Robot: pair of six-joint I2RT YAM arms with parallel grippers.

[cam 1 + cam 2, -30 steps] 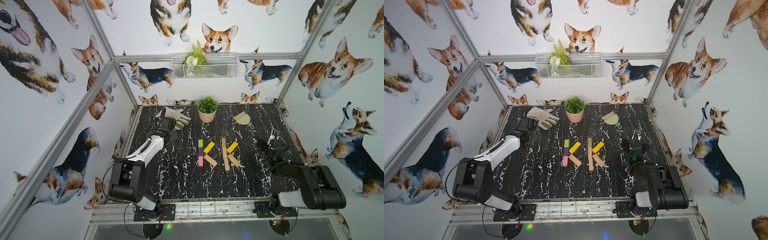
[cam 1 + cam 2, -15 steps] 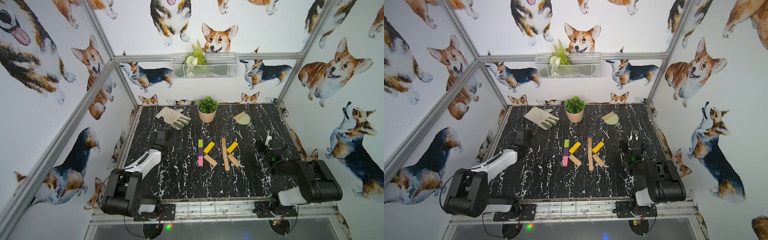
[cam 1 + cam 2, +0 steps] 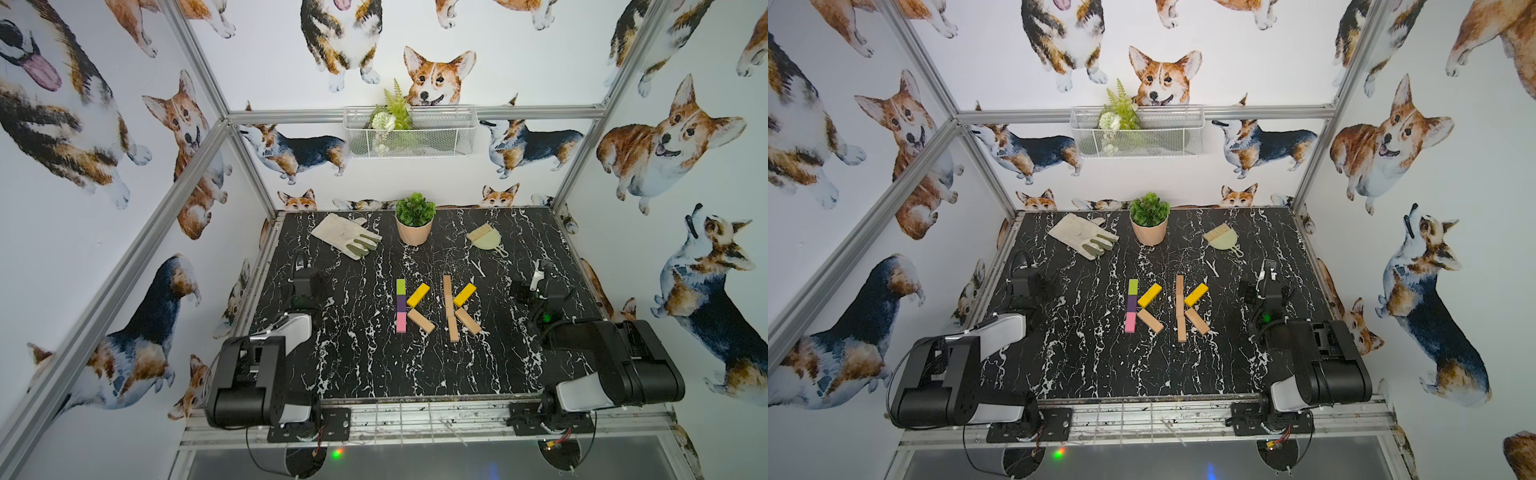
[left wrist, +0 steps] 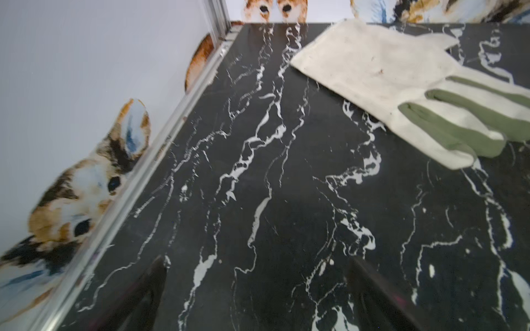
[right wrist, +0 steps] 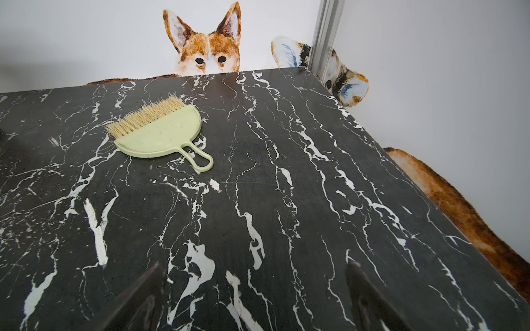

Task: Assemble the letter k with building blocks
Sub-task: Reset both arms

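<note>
The building blocks lie flat mid-table as two K shapes in both top views. The left K has a lime green (image 3: pixel 400 286), purple (image 3: pixel 401 303) and pink (image 3: pixel 401 322) stem, a yellow arm (image 3: pixel 417 294) and a tan leg (image 3: pixel 420 321). The right K has a tan wood stem (image 3: pixel 449 307), a yellow arm (image 3: pixel 464 294) and a tan leg (image 3: pixel 468 321). My left gripper (image 3: pixel 302 272) (image 4: pixel 256 266) hangs open and empty near the table's left edge. Well right of the blocks, my right gripper (image 3: pixel 538 276) (image 5: pixel 253 268) is open over bare marble. Neither wrist view shows a block.
A white and green glove (image 3: pixel 347 235) (image 4: pixel 401 86) lies at the back left. A potted plant (image 3: pixel 414 224) stands at the back centre. A pale green brush with beige bristles rests at the back right. A wire basket (image 3: pixel 409 133) hangs on the back wall.
My left arm has drawn back from the glove toward the front left and folded in. The right arm has shifted slightly. The blocks have not moved.
</note>
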